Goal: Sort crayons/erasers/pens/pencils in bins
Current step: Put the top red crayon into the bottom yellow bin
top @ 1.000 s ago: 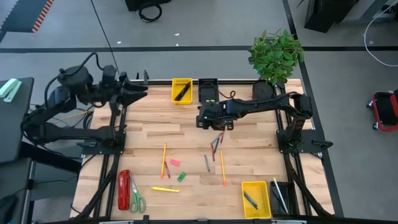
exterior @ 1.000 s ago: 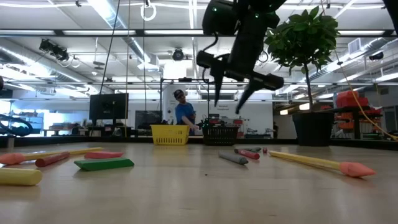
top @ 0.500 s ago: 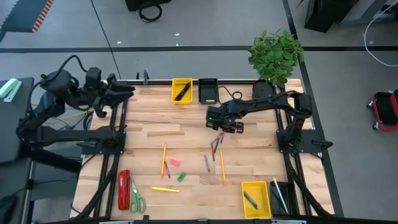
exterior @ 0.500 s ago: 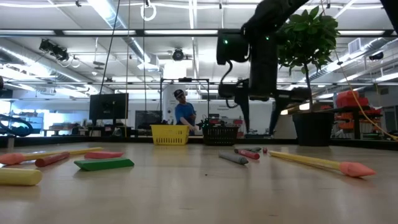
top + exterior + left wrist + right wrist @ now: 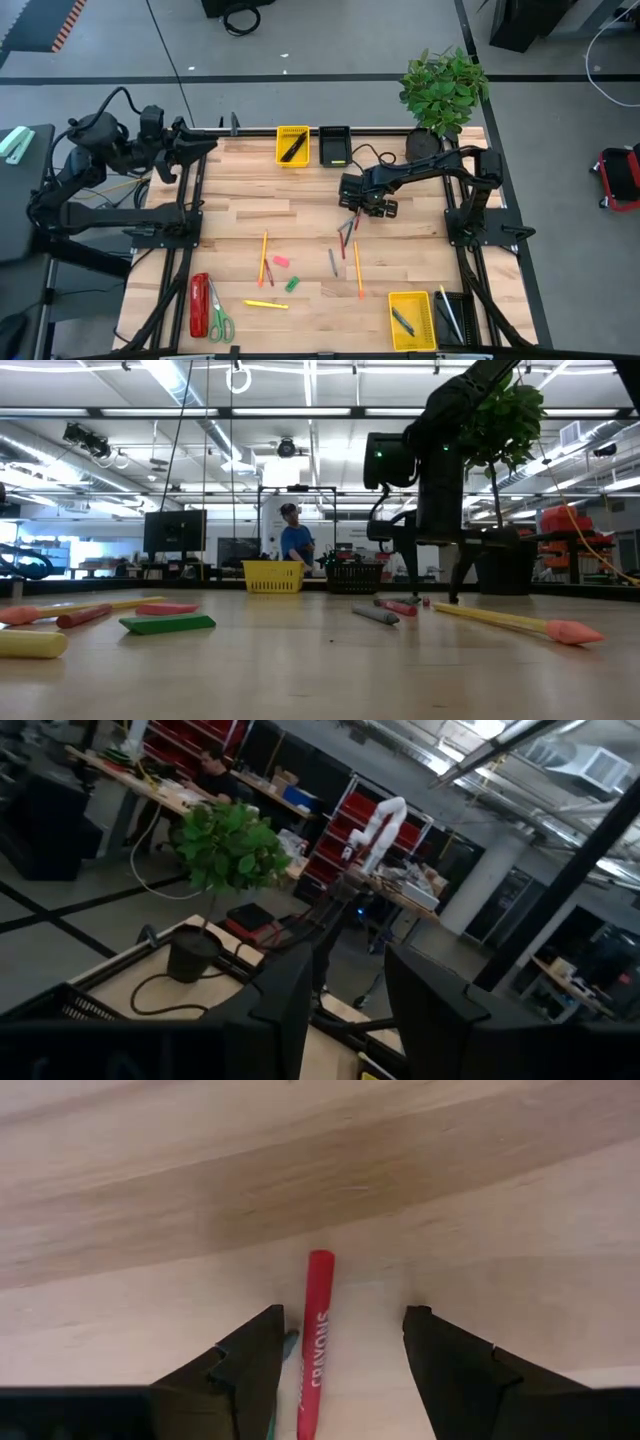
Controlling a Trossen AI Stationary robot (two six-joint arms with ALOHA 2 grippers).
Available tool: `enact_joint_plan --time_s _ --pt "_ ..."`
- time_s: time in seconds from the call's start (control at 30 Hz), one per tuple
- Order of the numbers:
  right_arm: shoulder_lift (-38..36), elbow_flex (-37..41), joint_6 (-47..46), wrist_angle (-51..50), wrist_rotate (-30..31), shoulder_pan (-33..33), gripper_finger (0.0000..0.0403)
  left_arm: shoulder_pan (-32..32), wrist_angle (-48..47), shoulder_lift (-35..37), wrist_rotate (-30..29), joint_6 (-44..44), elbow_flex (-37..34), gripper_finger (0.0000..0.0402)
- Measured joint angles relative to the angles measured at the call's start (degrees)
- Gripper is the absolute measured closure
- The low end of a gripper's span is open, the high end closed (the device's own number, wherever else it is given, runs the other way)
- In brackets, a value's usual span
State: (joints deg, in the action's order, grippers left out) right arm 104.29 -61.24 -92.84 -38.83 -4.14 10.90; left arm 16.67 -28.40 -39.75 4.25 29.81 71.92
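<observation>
The right claw (image 5: 366, 207) hangs low over the middle of the table (image 5: 240, 200), its fingers (image 5: 245, 1365) spread wide and holding nothing — a red crayon (image 5: 317, 1340) lies on the wood between them. The left claw (image 5: 205, 146) waits raised at the table's far left corner, fingers parted and empty

Red crayon (image 5: 317, 1340) lies flat mid-surface, printed label showing, beside grey crayon (image 5: 332, 262) and orange pencil (image 5: 357, 268). At 8 o'clock: orange pencil (image 5: 263, 256), pink eraser (image 5: 281, 260), green eraser (image 5: 291, 284), yellow pencil (image 5: 265, 304). Yellow bin (image 5: 293, 145) and black bin (image 5: 335, 146) at 12 o'clock; yellow bin (image 5: 411, 320) and black bin (image 5: 452, 316) at 5 o'clock.
</observation>
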Motion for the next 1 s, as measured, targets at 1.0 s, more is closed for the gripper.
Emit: enact_joint_plan --time_s 1.0 --pt "0.18 0.67 10.62 -0.83 3.03 2.08 0.0197 0.0 -1.26 0.02 -2.12 2.83 0.0 0.0285"
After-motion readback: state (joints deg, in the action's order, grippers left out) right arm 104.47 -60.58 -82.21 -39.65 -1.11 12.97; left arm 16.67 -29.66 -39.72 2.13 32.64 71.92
